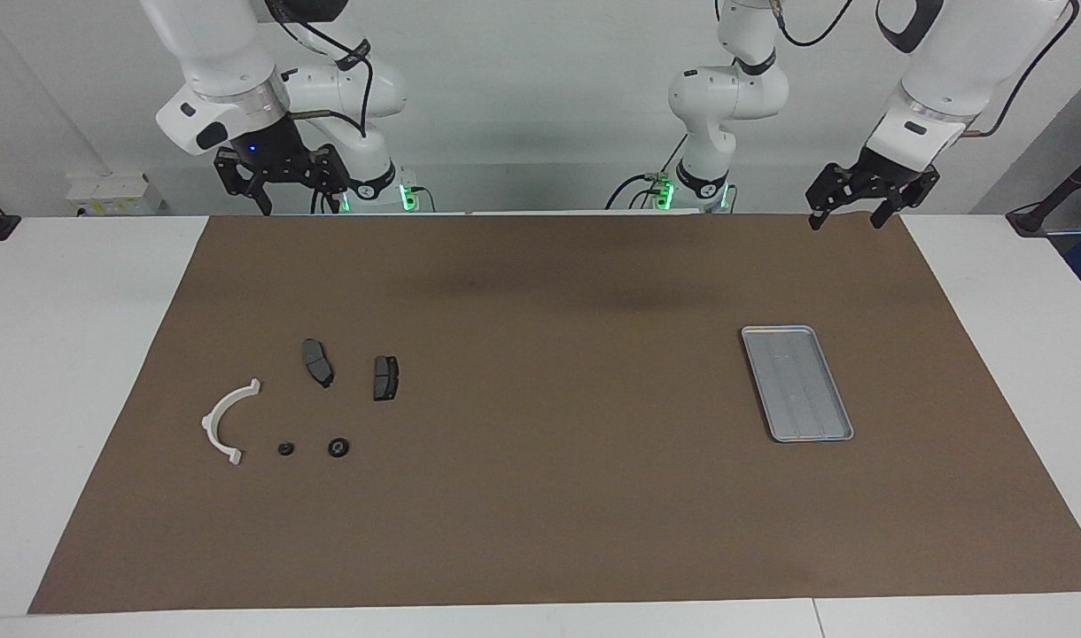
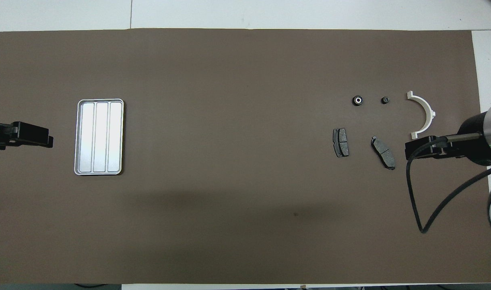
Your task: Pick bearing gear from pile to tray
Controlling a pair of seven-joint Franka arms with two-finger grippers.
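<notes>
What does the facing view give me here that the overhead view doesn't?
Only the facing view shows the arms' bodies and bases, and both claws held high, the left claw and the right claw up over the two side ends of the brown mat, touching nothing. Only the overhead view shows the tray's ribbed floor square-on, with nothing in it. Both show the white bracket, two grey pads and two small black round parts lying apart.

Just a big brown mat spread flat over the white tabletop, with white edges showing all round it.
</notes>
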